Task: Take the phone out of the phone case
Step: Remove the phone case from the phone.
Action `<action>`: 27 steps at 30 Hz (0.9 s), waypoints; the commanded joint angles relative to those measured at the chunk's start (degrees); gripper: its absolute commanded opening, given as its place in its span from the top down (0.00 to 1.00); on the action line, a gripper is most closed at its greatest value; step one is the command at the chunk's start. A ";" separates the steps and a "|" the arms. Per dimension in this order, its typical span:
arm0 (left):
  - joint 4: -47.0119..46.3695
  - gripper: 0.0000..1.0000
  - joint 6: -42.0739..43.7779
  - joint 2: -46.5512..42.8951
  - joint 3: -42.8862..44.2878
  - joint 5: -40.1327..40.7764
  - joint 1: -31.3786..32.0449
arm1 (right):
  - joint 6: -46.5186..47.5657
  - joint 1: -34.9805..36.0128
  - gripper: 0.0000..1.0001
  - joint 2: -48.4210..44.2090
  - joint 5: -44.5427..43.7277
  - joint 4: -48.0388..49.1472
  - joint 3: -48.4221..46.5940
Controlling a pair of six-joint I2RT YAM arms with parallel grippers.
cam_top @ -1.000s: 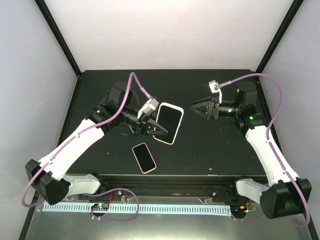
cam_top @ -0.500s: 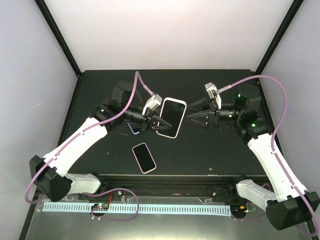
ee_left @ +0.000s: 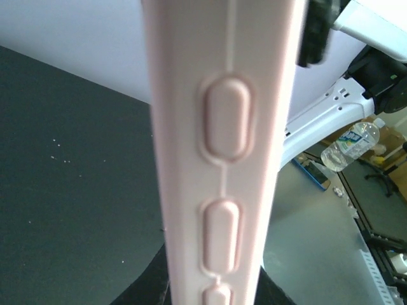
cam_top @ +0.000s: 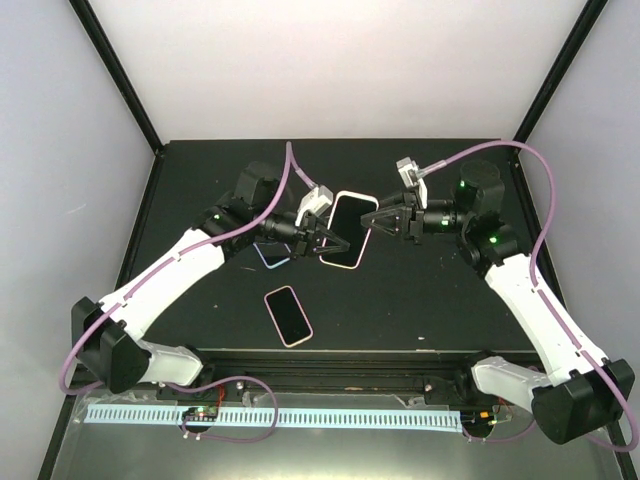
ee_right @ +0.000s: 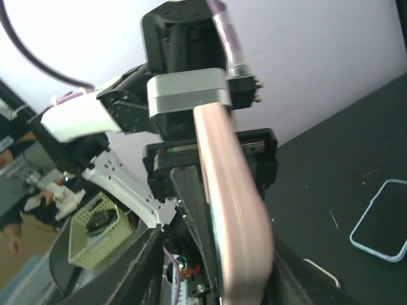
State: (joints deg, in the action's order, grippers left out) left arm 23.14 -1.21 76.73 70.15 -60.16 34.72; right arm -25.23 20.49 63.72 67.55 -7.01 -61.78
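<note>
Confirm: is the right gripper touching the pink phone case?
Cannot tell. Right wrist view: the pink phone case lies between the right gripper fingers, but blur hides contact or gap. Top view shows only overlap.

Top external high at the near side, looking down on the whole black table (cam_top: pixel 430 300), left wrist camera very close on the pink phone case (ee_left: pixel 216 159) edge, right wrist near — facing the left arm (ee_right: pixel 184 101), all three share that case.
</note>
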 commanded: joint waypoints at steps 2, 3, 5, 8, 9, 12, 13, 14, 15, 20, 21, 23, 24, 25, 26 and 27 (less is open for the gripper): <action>-1.47 0.98 0.46 0.17 1.74 1.19 0.50 | 0.84 0.52 0.69 -0.12 -3.88 -0.14 -1.68; -1.37 0.98 0.55 0.21 1.68 1.19 0.51 | 1.00 0.52 0.74 -0.13 -4.19 -0.33 -1.74; -0.90 0.98 1.03 0.16 1.65 1.09 0.51 | 1.16 0.51 0.81 -0.08 -4.54 -0.49 -1.81; 0.27 0.96 2.22 -0.17 1.66 1.60 0.43 | 1.71 0.43 0.93 0.09 -4.95 -1.50 -2.36; 0.85 0.92 2.67 -0.33 1.66 1.81 0.37 | 2.21 0.32 0.97 0.08 -5.09 -2.03 -2.65; 3.90 0.77 4.96 -1.28 1.75 3.08 -0.62 | 1.56 -0.24 0.99 0.32 -4.56 -2.60 -3.17; 4.72 0.72 5.35 -1.65 1.56 3.73 -1.21 | 0.75 -0.67 0.99 0.38 -4.11 -2.08 -3.05; 5.48 0.67 5.80 -2.22 1.30 3.89 -1.80 | -0.27 -1.14 0.99 0.42 -3.45 -1.47 -2.89; 6.29 0.63 6.65 -2.83 0.85 3.77 -2.51 | -1.59 -1.63 0.99 0.50 -2.76 -0.40 -2.67; 13.45 0.53 13.96 -5.35 -0.83 1.92 -4.23 | -8.42 -3.41 0.99 0.32 0.74 5.82 -1.46; 14.31 0.53 14.73 -5.71 -1.64 1.31 -4.41 | -9.52 -3.51 0.99 0.24 1.38 6.71 -1.30; 14.41 0.53 15.01 -6.46 -3.10 -0.53 -4.78 | -10.87 -3.57 0.99 0.09 2.65 8.08 -1.07; 13.90 0.54 14.82 -6.87 -3.70 -1.31 -5.04 | -11.11 -3.53 0.99 0.05 3.21 8.35 -1.05; 13.28 0.54 14.32 -7.43 -4.26 -1.73 -5.29 | -11.19 -3.54 0.99 0.07 3.67 8.40 -1.06; 12.58 0.55 13.98 -7.93 -4.69 -1.79 -5.52 | -11.23 -3.61 0.99 -0.08 4.01 8.41 -0.99; 12.17 0.56 13.70 -8.23 -4.90 -1.73 -5.72 | -11.31 -3.61 0.99 -0.28 4.30 8.50 -0.90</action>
State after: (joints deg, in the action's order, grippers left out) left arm 34.76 10.61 70.46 66.43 -59.31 30.11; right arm -33.47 17.08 64.49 68.07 -3.53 -62.59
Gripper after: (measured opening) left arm 0.453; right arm 0.107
